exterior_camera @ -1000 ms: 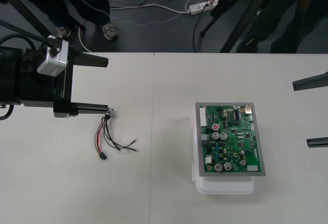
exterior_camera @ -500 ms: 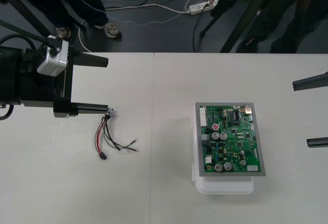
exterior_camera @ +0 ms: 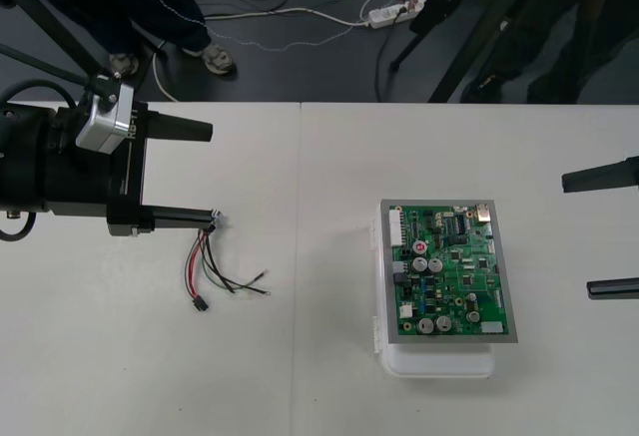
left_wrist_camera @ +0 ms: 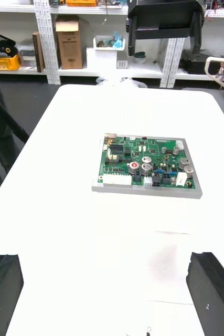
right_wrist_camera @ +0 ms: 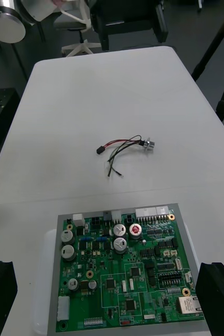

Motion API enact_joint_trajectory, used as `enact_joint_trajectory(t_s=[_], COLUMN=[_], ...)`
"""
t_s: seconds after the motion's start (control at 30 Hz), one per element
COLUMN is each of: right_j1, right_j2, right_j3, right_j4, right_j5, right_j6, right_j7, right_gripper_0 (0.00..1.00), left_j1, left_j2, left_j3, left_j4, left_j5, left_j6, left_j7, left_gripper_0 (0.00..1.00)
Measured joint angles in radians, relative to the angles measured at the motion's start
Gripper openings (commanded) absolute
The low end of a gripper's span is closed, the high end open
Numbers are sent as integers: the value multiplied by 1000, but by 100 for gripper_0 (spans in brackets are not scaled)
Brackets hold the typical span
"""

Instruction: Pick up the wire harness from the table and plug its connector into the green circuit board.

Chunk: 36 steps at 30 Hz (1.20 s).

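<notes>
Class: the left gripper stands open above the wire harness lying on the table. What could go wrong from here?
1. One finger of the open left gripper stands well above the metal socket of the harness, with the wires outside the gap; lowered there, it may push the harness rather than clamp it.
2. A grip at that end would leave the black plug dangling on limp wires, hard to aim at the green circuit board.

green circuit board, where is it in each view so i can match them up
Front view: the green circuit board sits right of centre, on its white base.
Right wrist view: the board lies nearest, with the wire harness beyond it.
Left wrist view: the board lies mid-table.
Shared landmark: its red-topped capacitor.
</notes>
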Motion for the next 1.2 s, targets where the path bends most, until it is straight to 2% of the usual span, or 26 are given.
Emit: enact_joint_trajectory(t_s=[0.27,0.5,0.7,0.87,1.07,1.2], right_j1=[5,21,51,76,91,91], right_j2=[-1,-1,-1,14,98,151], right_j3=[0,-1,-1,-2,-2,-2], right_j4=[62,63,63,63,63,62], right_j5=[-157,-186,-255,-270,-270,-270], right_j6=[0,0,0,0,0,0], right_j7=[53,55,98,114,114,115], right_gripper_0=[100,100,100,100,100,100], left_j1=[-1,-6,-42,-100,-171,-229], left_j2=[31,101,165,225,283,322], left_j3=[0,0,-24,-97,-187,-258], left_j4=[4,19,139,264,347,389], left_j5=[-4,-43,-44,-42,-41,-44], left_j6=[0,0,-3,-3,-4,-4], left_j7=[0,0,-21,-207,-529,-563], left_gripper_0=[92,92,92,92,92,92])
